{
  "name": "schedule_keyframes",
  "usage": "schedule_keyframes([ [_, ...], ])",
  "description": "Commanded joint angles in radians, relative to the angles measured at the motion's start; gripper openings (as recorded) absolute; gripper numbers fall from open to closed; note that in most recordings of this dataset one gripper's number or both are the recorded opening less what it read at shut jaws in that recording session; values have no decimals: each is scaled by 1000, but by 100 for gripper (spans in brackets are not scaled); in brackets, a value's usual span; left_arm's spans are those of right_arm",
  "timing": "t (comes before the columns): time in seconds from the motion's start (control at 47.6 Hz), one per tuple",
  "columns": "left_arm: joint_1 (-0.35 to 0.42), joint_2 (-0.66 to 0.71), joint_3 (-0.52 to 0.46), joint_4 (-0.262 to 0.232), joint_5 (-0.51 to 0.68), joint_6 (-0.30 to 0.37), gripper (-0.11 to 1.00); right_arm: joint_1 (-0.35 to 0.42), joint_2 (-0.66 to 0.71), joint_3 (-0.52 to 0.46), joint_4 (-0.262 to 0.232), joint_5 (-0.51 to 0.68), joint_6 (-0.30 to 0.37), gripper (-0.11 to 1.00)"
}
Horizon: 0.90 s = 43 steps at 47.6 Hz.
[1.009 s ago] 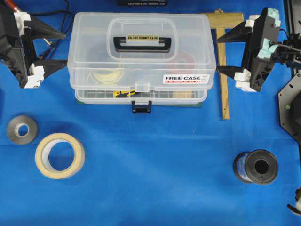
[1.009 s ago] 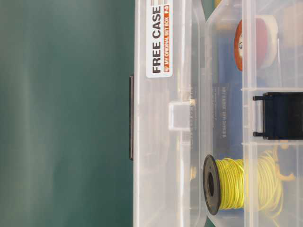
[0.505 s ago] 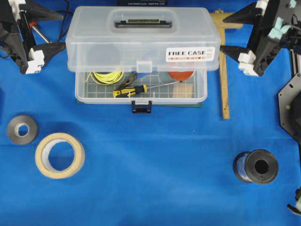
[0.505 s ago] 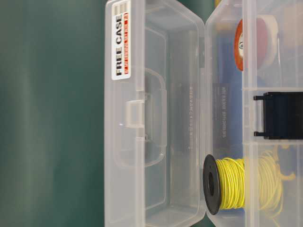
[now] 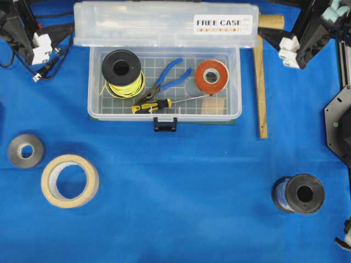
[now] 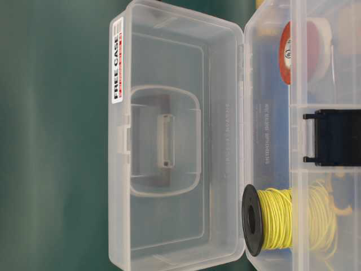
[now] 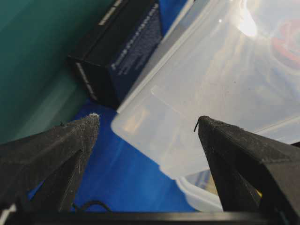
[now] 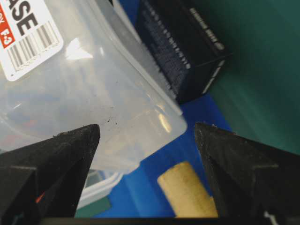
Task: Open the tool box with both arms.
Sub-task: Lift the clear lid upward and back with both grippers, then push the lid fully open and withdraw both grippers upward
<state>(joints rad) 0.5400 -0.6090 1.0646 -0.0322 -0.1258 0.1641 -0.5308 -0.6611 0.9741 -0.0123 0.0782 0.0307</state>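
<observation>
**Evidently opening: the lid is still swinging back and both claws are pushing it**

Evidently the main work is under way. The tool box [image 5: 164, 82] sits with its lid [image 5: 165, 24] raised about upright at the rear but not yet fully back, the "FREE CASE" sticker [image 5: 219, 23] facing upward in the overhead view. The tray is exposed: a spool of yellow wire [image 5: 122, 71], blue-handled pliers [image 5: 170, 79], a yellow-and-black screwdriver [image 5: 151, 105] and a roll of red tape [image 5: 211, 75] all lie inside. The black front latch [image 5: 165, 124] hangs free at the near wall.

The left gripper [image 7: 147, 129] has its fingers spread wide and pinches nothing; the lid's corner lies ahead of it and against its right finger, which is pushing it. The right gripper [image 8: 147, 131] is likewise spread and empty, with the lid's other corner ahead and against its left finger, and the wooden mallet [image 5: 262, 76] head just below and between its fingers. A dark cardboard box [image 7: 119, 51] stands beyond both claws, behind the lid.

In my judgement little remains: the arms need only push the lid further back, then draw away without knocking it shut.
</observation>
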Motion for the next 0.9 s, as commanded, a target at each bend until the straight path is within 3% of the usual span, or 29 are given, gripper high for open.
schedule_keyframes([
  [0.0, 9, -2, -34, -2, -21, 3, 91, -15, 2, -43, 5, -31, 6, 84],
  [0.883, 164, 167, -129, -3, -58, 57, 91, -221, 224, -155, 3, -77, 5, 84],
])
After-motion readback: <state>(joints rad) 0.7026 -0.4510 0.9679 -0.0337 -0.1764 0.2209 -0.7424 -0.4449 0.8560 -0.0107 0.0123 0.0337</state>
